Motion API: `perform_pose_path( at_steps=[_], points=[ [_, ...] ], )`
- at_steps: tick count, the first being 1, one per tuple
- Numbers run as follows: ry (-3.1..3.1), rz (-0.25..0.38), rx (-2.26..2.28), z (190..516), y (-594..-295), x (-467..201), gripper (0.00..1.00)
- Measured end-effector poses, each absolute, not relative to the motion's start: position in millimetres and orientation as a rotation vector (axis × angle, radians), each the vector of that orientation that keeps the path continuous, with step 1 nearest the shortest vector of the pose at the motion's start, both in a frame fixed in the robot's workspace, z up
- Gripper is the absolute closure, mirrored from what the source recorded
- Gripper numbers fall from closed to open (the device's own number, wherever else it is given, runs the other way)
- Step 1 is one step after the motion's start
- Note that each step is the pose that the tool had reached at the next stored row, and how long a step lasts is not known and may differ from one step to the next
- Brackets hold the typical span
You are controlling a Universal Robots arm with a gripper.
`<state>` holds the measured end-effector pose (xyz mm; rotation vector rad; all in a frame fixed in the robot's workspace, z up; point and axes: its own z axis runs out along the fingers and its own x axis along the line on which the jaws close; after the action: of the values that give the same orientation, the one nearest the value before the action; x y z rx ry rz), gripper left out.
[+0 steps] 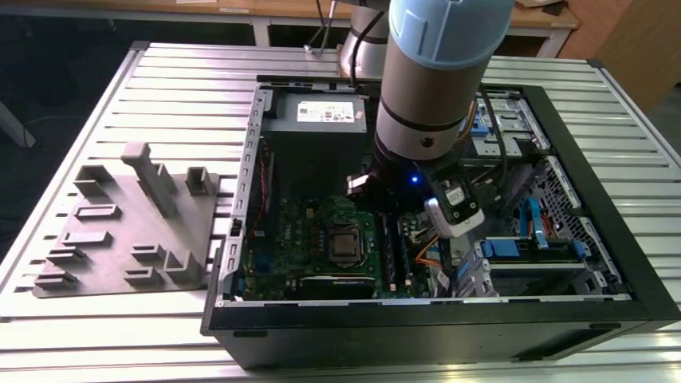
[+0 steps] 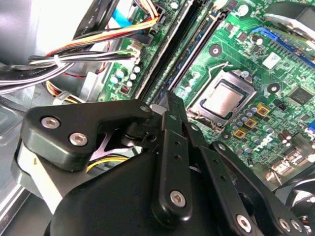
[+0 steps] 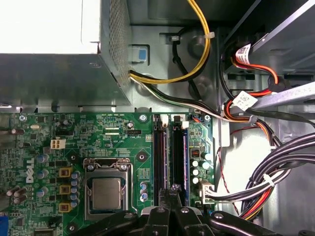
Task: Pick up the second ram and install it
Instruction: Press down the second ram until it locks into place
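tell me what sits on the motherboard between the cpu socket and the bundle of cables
The memory slots lie there, running side by side between the cpu socket and the cable bundle. The first wrist view shows this, with the gripper shut over them.

An open computer case (image 1: 596,183) lies on a slatted metal table (image 1: 191,88). Inside it, a green motherboard (image 3: 59,162) carries a bare silver processor (image 3: 107,193) in its socket. A silver power supply (image 3: 54,59) sits just beside the board, with yellow and black cables (image 3: 197,64) running from it. A grey plastic fixture block (image 1: 127,231) rests on the table, outside the case on the exterior view's left.
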<state>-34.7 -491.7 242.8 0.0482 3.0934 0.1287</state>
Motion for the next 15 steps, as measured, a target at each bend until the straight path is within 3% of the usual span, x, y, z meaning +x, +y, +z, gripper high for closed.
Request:
perform_pose_path(
  at_steps=[15],
  points=[
    [3.093,0.129,0.048,242,-470,-35,0.93]
  ],
)
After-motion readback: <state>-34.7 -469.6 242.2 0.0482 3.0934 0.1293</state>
